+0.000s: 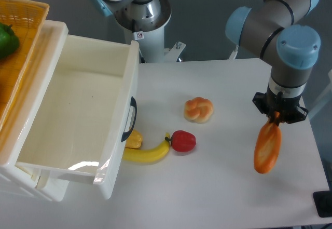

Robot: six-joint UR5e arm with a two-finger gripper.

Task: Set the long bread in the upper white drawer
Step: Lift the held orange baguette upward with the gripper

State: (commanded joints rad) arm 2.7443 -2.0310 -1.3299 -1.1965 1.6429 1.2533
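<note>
The long bread (267,148), an orange-brown loaf, hangs nearly upright above the right side of the table. My gripper (276,118) is shut on its upper end, and its lower end is off the tabletop. The upper white drawer (78,116) stands pulled open at the left, its inside bare, with a dark curved handle (129,120) on its front. The gripper is far to the right of the drawer.
A knotted round bun (198,109) lies mid-table. A yellow banana (147,152), a red pepper (182,141) and a small yellow piece (134,139) lie near the drawer's front. An orange wicker basket (21,42) holding something green sits at the far left.
</note>
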